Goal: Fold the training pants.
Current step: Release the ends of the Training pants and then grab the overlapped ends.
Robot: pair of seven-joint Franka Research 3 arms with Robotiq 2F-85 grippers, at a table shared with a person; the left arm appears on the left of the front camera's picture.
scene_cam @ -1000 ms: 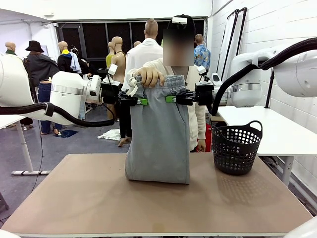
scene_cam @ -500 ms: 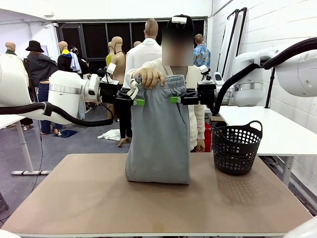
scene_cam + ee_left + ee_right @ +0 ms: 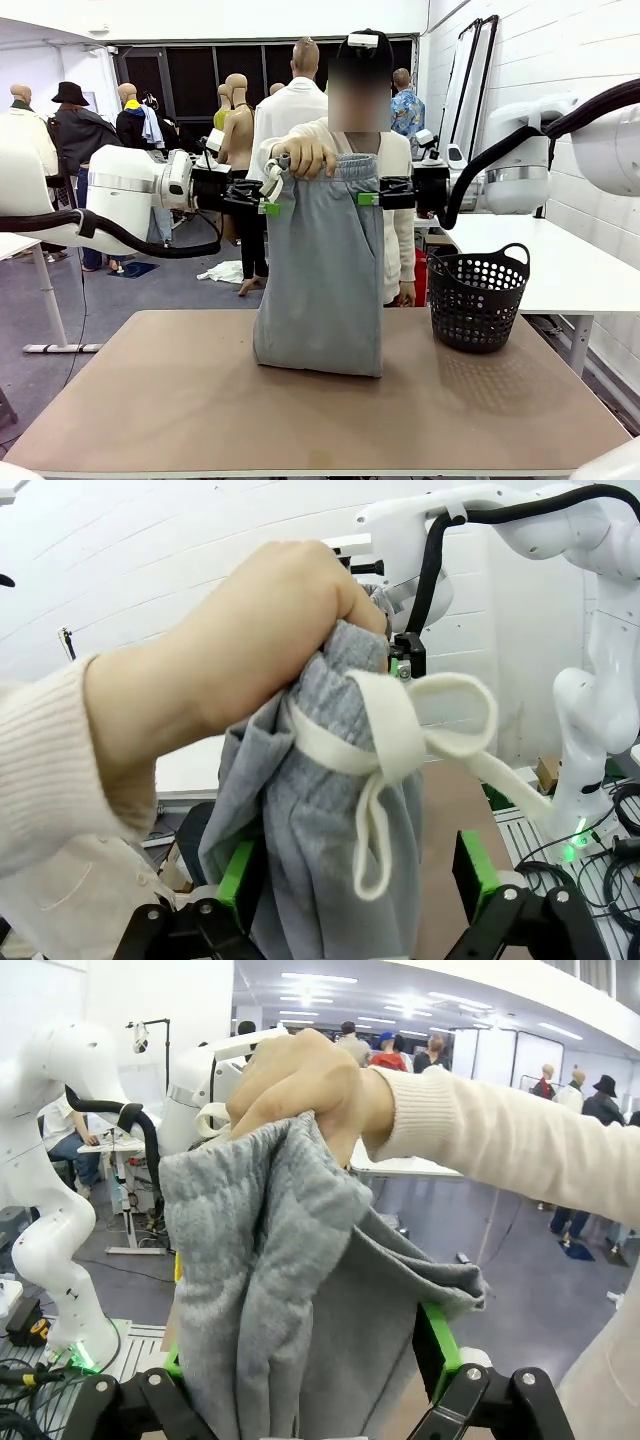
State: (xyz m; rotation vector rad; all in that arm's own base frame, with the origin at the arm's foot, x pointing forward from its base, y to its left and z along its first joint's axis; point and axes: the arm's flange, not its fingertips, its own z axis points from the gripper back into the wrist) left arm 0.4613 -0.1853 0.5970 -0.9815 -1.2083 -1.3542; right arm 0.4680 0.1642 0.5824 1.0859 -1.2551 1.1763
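Note:
The light grey training pants [image 3: 320, 280] hang folded lengthwise from a person's hand [image 3: 305, 155] that bunches the waistband, and their lower end rests on the table [image 3: 200, 400]. My left gripper [image 3: 268, 206] is open at the waistband's left edge. My right gripper [image 3: 368, 198] is open at its right edge. In the left wrist view the grey cloth [image 3: 320, 860] and white drawstring [image 3: 400, 730] hang between the spread green pads [image 3: 237, 875], unpinched. In the right wrist view the pants [image 3: 270, 1290] droop from the hand [image 3: 300, 1080] between the parted pads [image 3: 440, 1345].
A black perforated basket [image 3: 478, 297] stands at the table's right far side. The person stands just behind the far edge, behind the pants. A white table [image 3: 540, 260] stands to the right, and other people are farther back.
Both grippers have opened and let go of the waistband's sides, then drawn slightly outward. The person's hand still holds the pants up.

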